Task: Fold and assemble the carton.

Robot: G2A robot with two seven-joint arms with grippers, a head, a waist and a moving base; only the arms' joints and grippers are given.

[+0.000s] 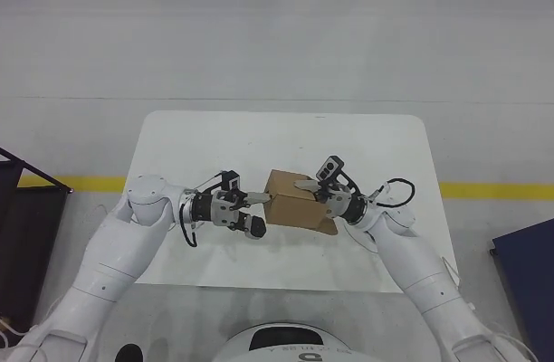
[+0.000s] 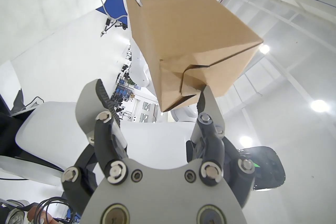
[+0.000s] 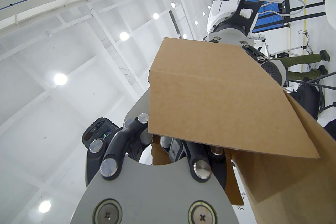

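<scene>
carton (image 1: 291, 199) over mid-worktop (image 1: 214, 145), 9 o'clock end looks tucked | L gripper (image 1: 256, 211) wide, tip touching that end | R gripper (image 1: 317, 188) at 3 o'clock, grip can't tell | todo: 3 o'clock flaps

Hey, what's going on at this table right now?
A two-armed robot is assembling a brown carton over the white table. The right gripper grips the carton at its open-flap end. The left gripper is open at the folded end, one fingertip touching the closed flaps.
</scene>
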